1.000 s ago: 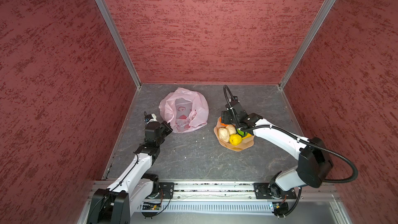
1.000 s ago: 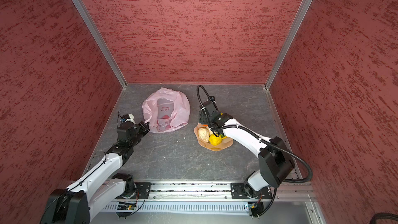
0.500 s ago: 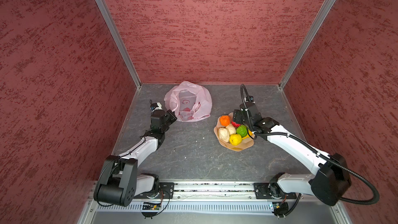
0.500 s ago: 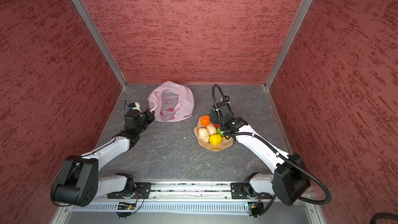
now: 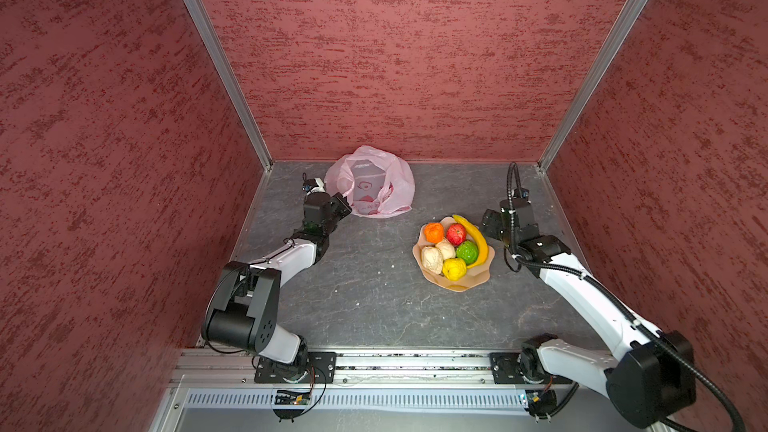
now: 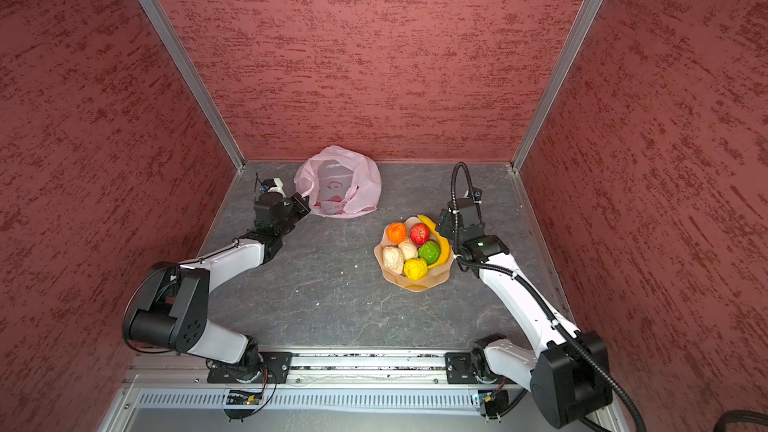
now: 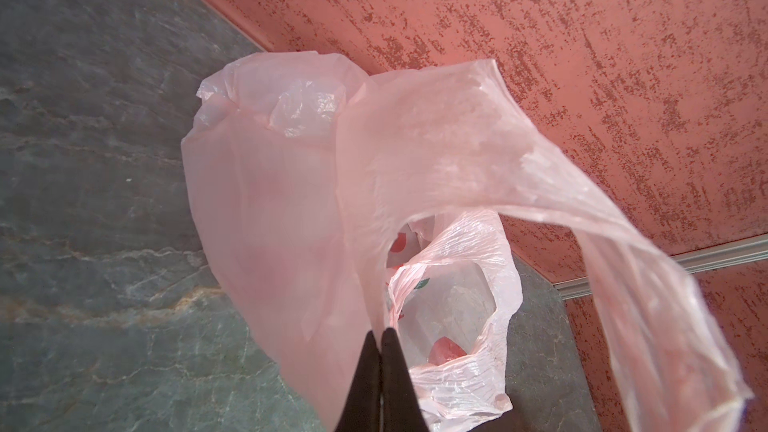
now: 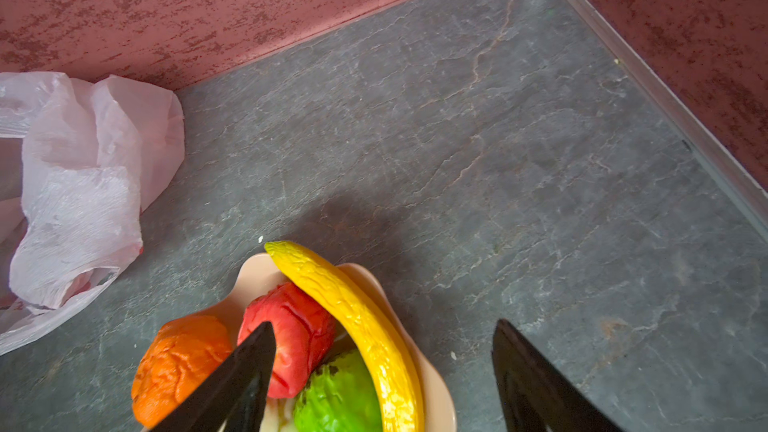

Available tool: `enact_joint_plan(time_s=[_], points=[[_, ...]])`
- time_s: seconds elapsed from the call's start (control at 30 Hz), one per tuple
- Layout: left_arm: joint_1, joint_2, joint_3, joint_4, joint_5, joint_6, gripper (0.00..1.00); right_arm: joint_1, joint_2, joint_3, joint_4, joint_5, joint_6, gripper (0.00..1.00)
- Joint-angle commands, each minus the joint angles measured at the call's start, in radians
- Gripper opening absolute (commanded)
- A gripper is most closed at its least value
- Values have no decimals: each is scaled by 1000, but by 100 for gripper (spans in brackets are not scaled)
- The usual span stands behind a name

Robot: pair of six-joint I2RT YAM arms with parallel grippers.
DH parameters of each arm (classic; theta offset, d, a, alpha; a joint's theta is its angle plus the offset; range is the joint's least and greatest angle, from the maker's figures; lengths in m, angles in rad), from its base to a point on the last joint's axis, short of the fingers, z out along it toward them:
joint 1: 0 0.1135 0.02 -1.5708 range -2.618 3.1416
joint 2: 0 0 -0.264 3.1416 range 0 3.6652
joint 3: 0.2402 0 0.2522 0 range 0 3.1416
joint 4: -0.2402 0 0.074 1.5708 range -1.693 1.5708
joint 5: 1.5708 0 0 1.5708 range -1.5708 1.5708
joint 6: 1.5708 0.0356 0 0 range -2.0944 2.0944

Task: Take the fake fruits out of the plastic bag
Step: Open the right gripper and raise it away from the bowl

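Note:
The pale-pink plastic bag (image 5: 370, 184) (image 6: 338, 184) lies crumpled by the back wall. My left gripper (image 5: 343, 205) (image 7: 380, 330) is shut on the bag's (image 7: 291, 201) edge, and red print shows through the film. The fake fruits sit together on a tan plate (image 5: 455, 284): banana (image 5: 473, 236), orange (image 5: 434, 232), red (image 5: 456, 233), green (image 5: 467, 252), bumpy yellow (image 5: 454, 268) and two cream lumps (image 5: 432, 259). My right gripper (image 5: 490, 224) (image 8: 384, 324) hovers open at the plate's right rim, holding nothing, with the banana (image 8: 357, 317) below its jaws.
Red textured walls close in the grey stone floor (image 5: 365, 284) on three sides. A metal rail (image 5: 374, 361) with both arm bases runs along the front edge. The right arm's black cable (image 5: 510, 184) arches near the back right corner.
My left gripper has carried the bag back toward the far wall. The right gripper has drawn off the plate to its right side and opened wider, uncovering the fruits.

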Motion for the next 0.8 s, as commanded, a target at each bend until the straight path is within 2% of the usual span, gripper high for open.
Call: enact_joint_plan(time_s=[0.0, 0.13, 0.3, 0.4, 0.57, 0.6, 0.67, 0.77], points=[[-6, 32, 43, -11, -3, 46, 4, -49, -6, -14, 49, -40, -25, 83], [-6, 61, 70, -17, 5, 48, 25, -100, 9, -24, 74, -67, -40, 83], [-8, 44, 77, -48, 5, 56, 60, -146, 21, -38, 110, -104, -47, 84], [-6, 9, 70, -83, -2, 65, 73, -162, 27, -48, 140, -116, -52, 85], [-7, -89, 40, -172, -21, 74, 85, -177, 39, -66, 194, -136, -56, 88], [-8, -113, 30, -192, -23, 76, 92, -180, 41, -72, 206, -142, -56, 89], [-12, -161, 10, -230, -31, 83, 98, -184, 46, -83, 230, -149, -55, 95], [-16, -240, -19, -286, -52, 95, 99, -190, 58, -88, 253, -153, -54, 99]])
